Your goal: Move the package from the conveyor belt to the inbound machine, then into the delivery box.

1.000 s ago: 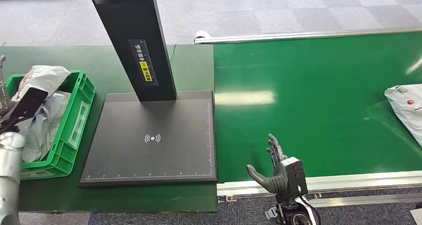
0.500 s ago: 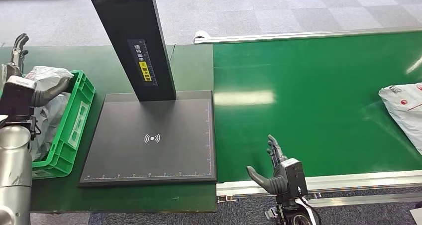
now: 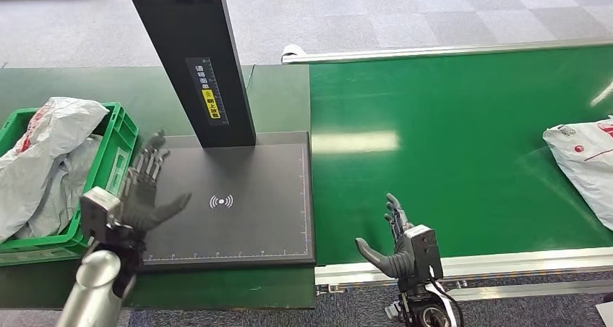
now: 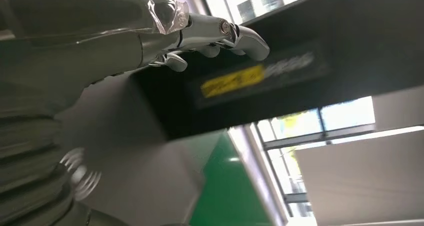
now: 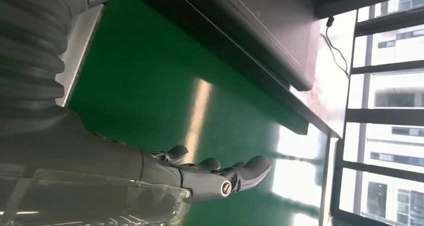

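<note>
A white plastic package lies on the green conveyor belt at the far right, partly cut off by the picture's edge. My right hand hovers over the belt's near edge, fingers spread and empty; its fingers stretch over the green surface. My left hand hangs open over the left edge of the dark inbound machine plate, fingers apart, holding nothing. The green delivery box at the left holds several grey and white packages.
The machine's black post rises from the back of the plate, with a yellow label. A dark green table carries the plate and box. Grey carpet lies beyond.
My left arm has swung from over the delivery box to the right, and its hand now hangs over the plate's left edge. The package on the belt has drifted slightly left. The right hand has barely moved.
</note>
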